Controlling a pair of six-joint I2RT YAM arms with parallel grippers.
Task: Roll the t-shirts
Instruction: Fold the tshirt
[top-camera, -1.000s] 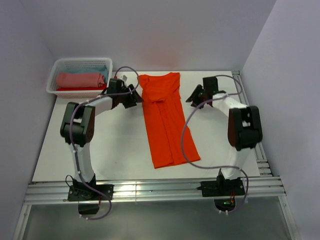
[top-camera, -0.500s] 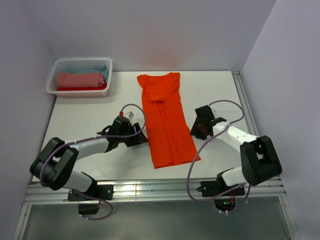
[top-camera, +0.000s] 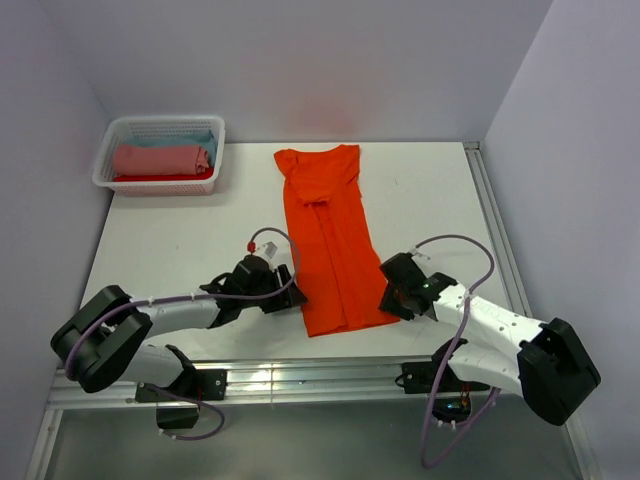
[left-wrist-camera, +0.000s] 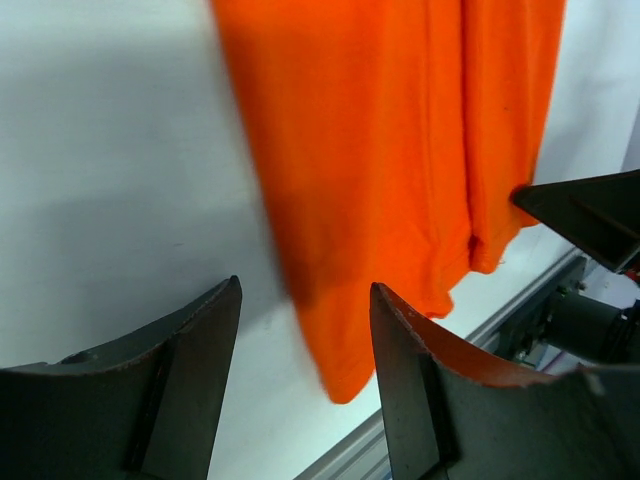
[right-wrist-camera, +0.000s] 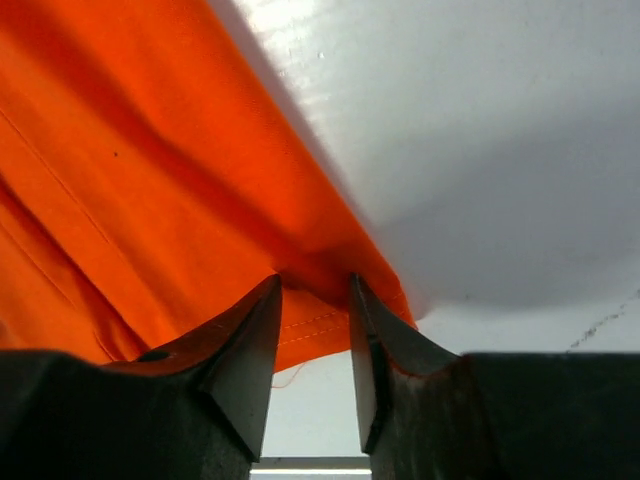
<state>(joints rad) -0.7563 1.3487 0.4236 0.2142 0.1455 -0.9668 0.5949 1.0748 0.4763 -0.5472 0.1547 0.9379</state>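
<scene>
So the orange t-shirt (top-camera: 330, 240) is laid out flat down the middle of the white counter (top-camera: 180, 240), folded in on itself into a long narrow strip. The collar end is at the far side and the hem is near the arms' bases.

Both arms are stretched out low over the counter, one on each side of the hem end. The left hand (top-camera: 283, 288) sits right at the strip's left edge. From its wrist camera the two fingers (left-wrist-camera: 190, 380) are spread pretty wide, with bare counter and the shirt's edge showing in the gap. It has hold of nothing, and I honestly can't tell if the tips touch the cloth.

The right hand (top-camera: 398, 292) is at the near right corner of the shirt. Its wrist camera shows the jaws only a little apart, with the stitched hem visible in the narrow gap. The cloth looks flat there, not pinched up, so I'd call it partly open with no grip.

Over in the far left corner there's a white lattice basket (top-camera: 108, 178), well apart from the orange shirt. It holds a salmon-pink roll (top-camera: 160, 158) on top, some light blue cloth (top-camera: 197, 138) behind that, and a bit of red cloth (top-camera: 150, 178) peeking out underneath.
</scene>
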